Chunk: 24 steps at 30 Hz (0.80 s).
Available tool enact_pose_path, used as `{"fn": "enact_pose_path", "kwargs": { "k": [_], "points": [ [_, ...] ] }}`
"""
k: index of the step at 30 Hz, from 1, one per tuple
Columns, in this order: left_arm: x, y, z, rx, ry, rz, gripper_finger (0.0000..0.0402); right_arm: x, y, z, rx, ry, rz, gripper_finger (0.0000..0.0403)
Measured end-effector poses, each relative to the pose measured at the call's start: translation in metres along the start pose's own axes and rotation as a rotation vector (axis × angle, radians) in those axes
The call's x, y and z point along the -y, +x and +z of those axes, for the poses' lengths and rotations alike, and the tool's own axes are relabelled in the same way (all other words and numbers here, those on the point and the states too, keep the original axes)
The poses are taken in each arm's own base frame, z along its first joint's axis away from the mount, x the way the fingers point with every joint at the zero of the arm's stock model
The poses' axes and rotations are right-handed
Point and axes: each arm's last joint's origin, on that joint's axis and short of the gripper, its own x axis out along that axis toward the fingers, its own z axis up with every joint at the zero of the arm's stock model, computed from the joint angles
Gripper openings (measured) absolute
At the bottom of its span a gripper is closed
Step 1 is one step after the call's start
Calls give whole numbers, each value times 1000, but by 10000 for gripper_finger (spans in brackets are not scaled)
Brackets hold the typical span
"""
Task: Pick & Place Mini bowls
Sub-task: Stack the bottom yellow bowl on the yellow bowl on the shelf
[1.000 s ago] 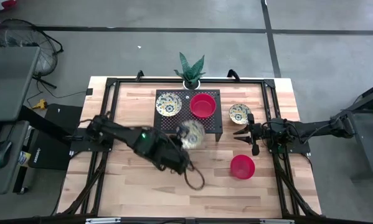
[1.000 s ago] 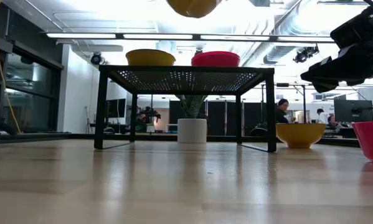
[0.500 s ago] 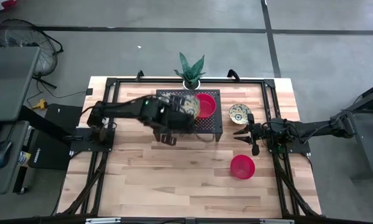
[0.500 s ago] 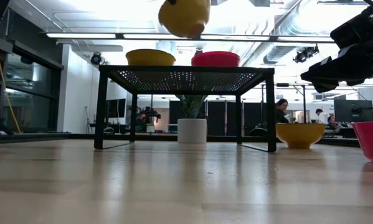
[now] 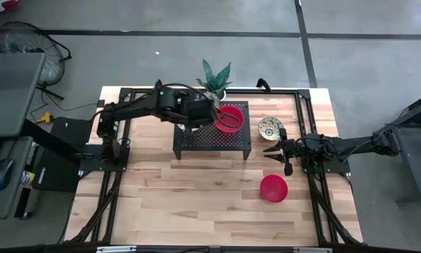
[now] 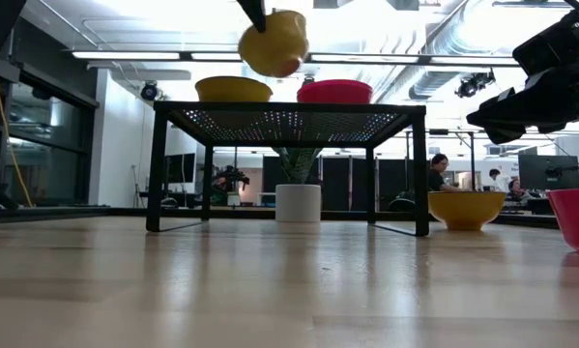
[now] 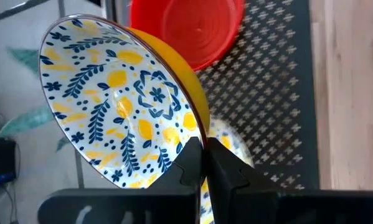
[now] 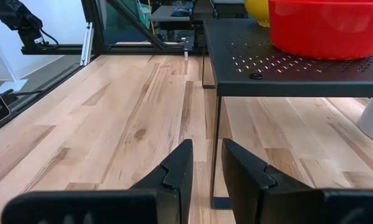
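Observation:
My left gripper [image 5: 207, 112] is over the black mesh rack [image 5: 211, 140] and is shut on a cream-yellow floral mini bowl [image 7: 118, 106], which shows high in the low view [image 6: 273, 43]. A second floral bowl [image 6: 233, 89] and a red bowl [image 5: 229, 118] rest on the rack top. A third floral bowl [image 5: 270, 128] and a red bowl [image 5: 273, 188] rest on the table at the right. My right gripper [image 5: 275, 151] waits near them, open by a narrow gap [image 8: 206, 163] and empty. My left gripper pinches the floral bowl's rim [image 7: 195, 134], one finger inside the bowl and one on its yellow outer wall. The bowl is lifted clear above the rack and tilted steeply, its patterned inside turned sideways.
A white plant pot [image 6: 298, 203] with a green plant [image 5: 215, 76] stands behind the rack at the table's far edge. Bare wooden table [image 5: 189, 190] lies in front of the rack. People and screens show in the room beyond.
My left gripper has carried the floral bowl from over the middle of the table toward the far edge, and now holds it over the rack beside the red bowl. The bowl has stayed lifted clear and tilted. The floral bowl on the rack is now under the arm.

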Motion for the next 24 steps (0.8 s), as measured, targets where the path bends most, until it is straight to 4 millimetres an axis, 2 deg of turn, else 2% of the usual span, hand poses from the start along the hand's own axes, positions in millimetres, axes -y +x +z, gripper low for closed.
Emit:
{"fn": "enact_pose_path", "kwargs": {
  "k": [6, 10, 14, 24],
  "points": [
    [-6, -6, -19, -21, -26, -15, 0, 0, 0, 0, 0, 0, 0, 73],
    [-2, -6, -36, -64, -21, -71, 0, 0, 0, 0, 0, 0, 0, 73],
    [0, 3, -41, -89, -35, -76, 0, 0, 0, 0, 0, 0, 0, 73],
    [5, 9, -54, -141, 12, -56, 0, 0, 0, 0, 0, 0, 0, 73]
  ]
}}
